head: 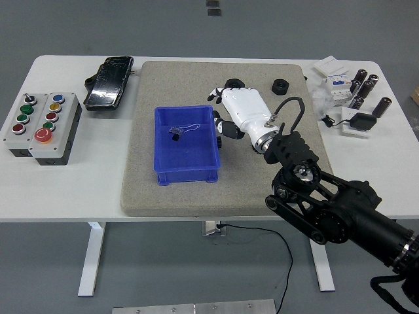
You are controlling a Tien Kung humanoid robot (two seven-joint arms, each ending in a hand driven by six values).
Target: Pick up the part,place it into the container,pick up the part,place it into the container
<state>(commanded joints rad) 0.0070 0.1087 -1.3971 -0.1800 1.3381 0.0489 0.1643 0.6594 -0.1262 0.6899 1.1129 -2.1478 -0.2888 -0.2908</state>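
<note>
The blue container (188, 171) sits on the grey mat, left of centre, with a small black part on a clear loop (177, 133) inside. Two black hex nuts lie at the mat's far edge. The left nut (234, 82) is partly hidden behind my right hand (217, 111), and the right nut (281, 86) lies free. My white right hand hovers just right of the container's far right corner. Its fingers are spread toward the left and I see nothing in them. The left arm is out of view.
A grey button box (40, 126) and a black case (109, 82) lie on the table's left side. At the far right lie dark cylinders (364, 85), white parts (331, 67) and a black adapter with its cable (359, 121).
</note>
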